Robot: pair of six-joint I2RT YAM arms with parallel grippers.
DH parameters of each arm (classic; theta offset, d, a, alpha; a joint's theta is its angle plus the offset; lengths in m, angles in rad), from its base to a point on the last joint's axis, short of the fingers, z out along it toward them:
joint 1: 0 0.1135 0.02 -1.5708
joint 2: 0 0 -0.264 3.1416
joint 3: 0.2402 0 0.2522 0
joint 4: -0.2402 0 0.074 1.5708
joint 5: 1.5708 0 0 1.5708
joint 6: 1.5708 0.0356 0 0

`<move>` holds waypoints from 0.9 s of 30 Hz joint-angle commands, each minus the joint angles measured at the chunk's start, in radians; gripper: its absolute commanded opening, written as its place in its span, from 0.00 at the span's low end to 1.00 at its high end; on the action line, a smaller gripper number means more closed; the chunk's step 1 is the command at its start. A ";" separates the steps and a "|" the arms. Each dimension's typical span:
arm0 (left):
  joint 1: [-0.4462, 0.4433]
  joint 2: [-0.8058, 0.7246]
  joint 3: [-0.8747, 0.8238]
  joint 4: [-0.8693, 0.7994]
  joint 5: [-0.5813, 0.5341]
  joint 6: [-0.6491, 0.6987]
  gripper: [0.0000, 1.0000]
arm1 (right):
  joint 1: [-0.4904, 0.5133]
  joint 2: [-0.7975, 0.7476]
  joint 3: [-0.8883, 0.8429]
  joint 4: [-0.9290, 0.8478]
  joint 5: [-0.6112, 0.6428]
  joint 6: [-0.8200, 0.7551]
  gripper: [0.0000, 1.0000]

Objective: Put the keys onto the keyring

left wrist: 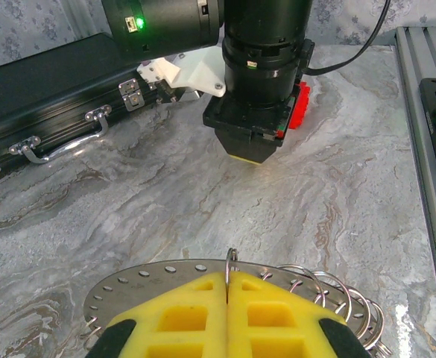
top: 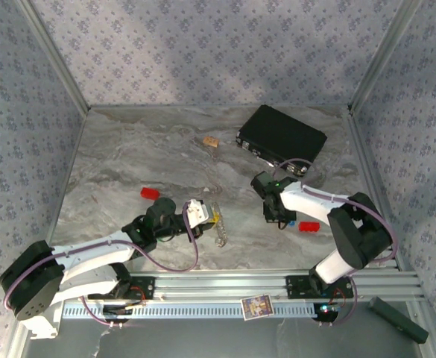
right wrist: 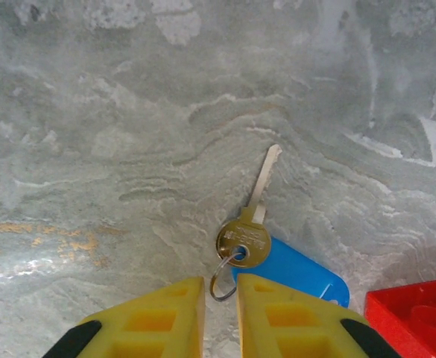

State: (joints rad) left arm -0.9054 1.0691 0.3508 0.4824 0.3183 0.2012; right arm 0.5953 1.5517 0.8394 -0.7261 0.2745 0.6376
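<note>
Right gripper [right wrist: 220, 298], bottom centre of its wrist view: jaws narrow, the key's [right wrist: 244, 240] small loop [right wrist: 219, 282] in the gap, bite not confirmable; blue tag [right wrist: 299, 274] touches the key at right, red block [right wrist: 415, 313] sits in the lower right corner. Risk: pads catch only the thin loop, so the key swings or slips back onto the table [right wrist: 128, 112]; a skewed pinch could shove the tag. The left wrist view adds the left gripper [left wrist: 227, 298] clamped on the keyring [left wrist: 165, 274], bottom centre, and the case [left wrist: 46, 104] upper left.
</note>
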 commanded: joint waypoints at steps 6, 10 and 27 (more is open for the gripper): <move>-0.010 0.000 0.020 0.007 0.019 0.021 0.00 | 0.015 0.045 0.043 -0.042 0.056 -0.001 0.15; -0.009 -0.001 0.020 0.007 0.019 0.021 0.00 | 0.024 0.050 0.054 -0.057 0.076 -0.001 0.11; -0.010 -0.006 0.015 0.011 0.011 0.018 0.00 | -0.005 -0.125 -0.004 0.112 -0.473 -0.185 0.00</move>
State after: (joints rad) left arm -0.9054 1.0691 0.3508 0.4824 0.3180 0.2089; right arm 0.5983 1.4204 0.8600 -0.6399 -0.0235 0.5243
